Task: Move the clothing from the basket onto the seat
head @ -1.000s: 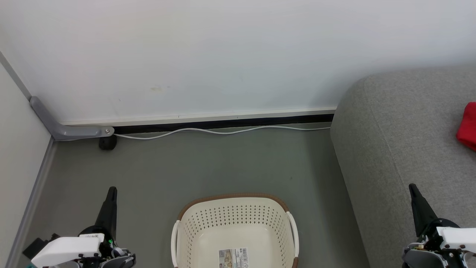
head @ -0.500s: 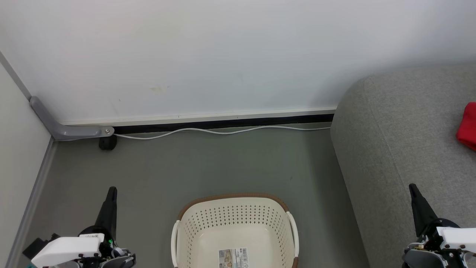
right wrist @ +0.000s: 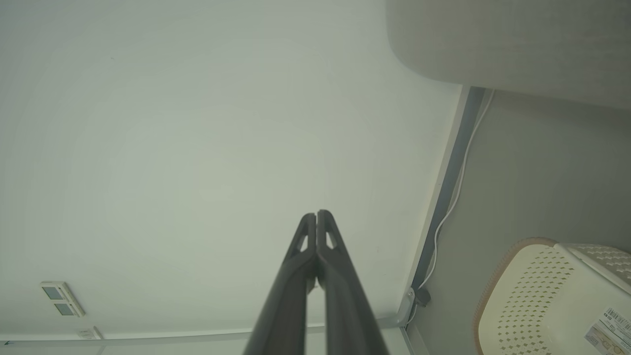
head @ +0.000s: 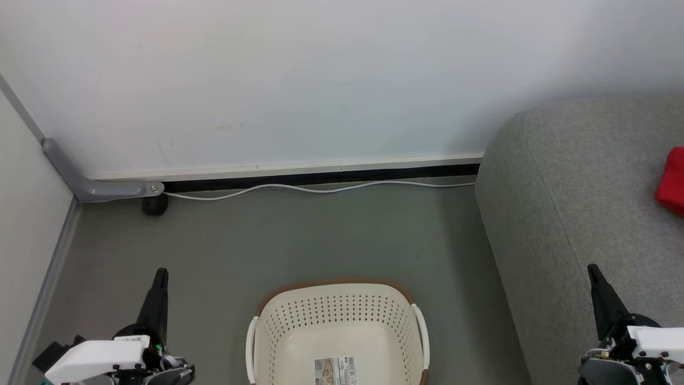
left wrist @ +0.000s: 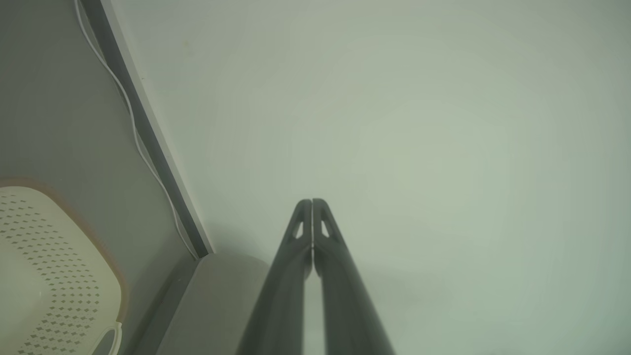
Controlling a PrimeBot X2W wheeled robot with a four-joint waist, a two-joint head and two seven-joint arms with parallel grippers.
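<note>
The clothing — a bright red bundle of thin fabric — lies on the seat, a large grey fabric-upholstered sofa with rounded edges and a stitched seam. It sits at the far right of the head view, where the frame cuts it off, so its trim and lettering cannot be made out. The basket, cream plastic with rows of small holes, a brown rim and white side handles, stands on the grey-green floor just left of the sofa, apart from it. Its pale bottom shows, with a printed label stuck flat on it.

The left gripper rises at the lower left, beside the basket and not touching it. Its two long dark fingers are pressed together with nothing between them. The right gripper rises at the lower right, over the sofa's front part, equally clenched on nothing — both wrist views show the fingertips meeting against the pale wall.

A thin white cable runs along the foot of the wall, from a grey angled bracket in the left corner to the sofa.
</note>
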